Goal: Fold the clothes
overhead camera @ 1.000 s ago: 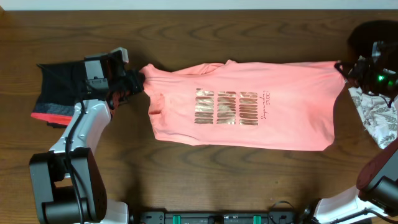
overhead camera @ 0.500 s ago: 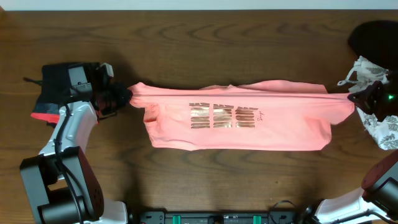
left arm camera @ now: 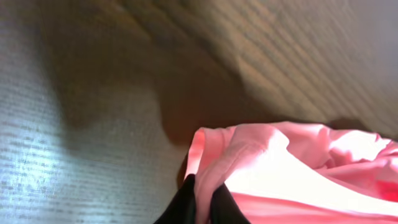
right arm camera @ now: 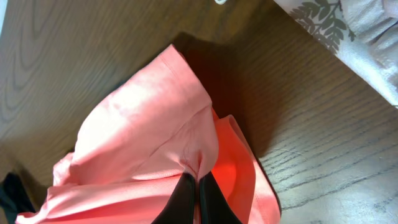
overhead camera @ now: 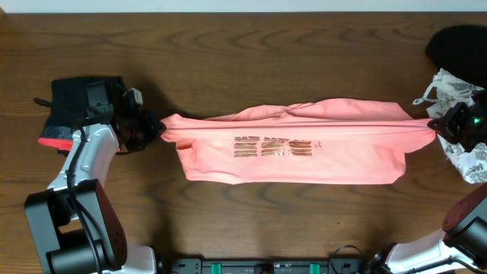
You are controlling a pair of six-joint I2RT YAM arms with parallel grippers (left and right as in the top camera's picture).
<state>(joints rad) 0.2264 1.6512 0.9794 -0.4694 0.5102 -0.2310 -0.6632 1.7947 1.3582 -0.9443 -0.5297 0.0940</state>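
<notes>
The salmon-pink shirt [overhead camera: 304, 156] lies stretched left to right across the table, its far edge lifted and drawn over the gold print. At its left corner, my left gripper [overhead camera: 154, 128] is shut on a pinch of the pink cloth [left arm camera: 261, 168], whose fold sits between the black fingertips [left arm camera: 227, 208]. My right gripper [overhead camera: 437, 128] is shut on the right corner, where the pink fabric [right arm camera: 143, 137] bunches into its closed fingers [right arm camera: 214, 202]. The cloth hangs taut between the two grippers.
A black garment with a red-grey band [overhead camera: 65, 114] lies at the far left behind my left arm. A white garment with grey print [overhead camera: 466, 156] and a plain black one [overhead camera: 456, 42] sit at the right edge. Bare wood table [overhead camera: 266, 53] surrounds the shirt.
Both grippers moved outward and toward the front, carrying the shirt's far edge over its body. The flat shirt is now a narrower, taut band, and the print is partly covered.
</notes>
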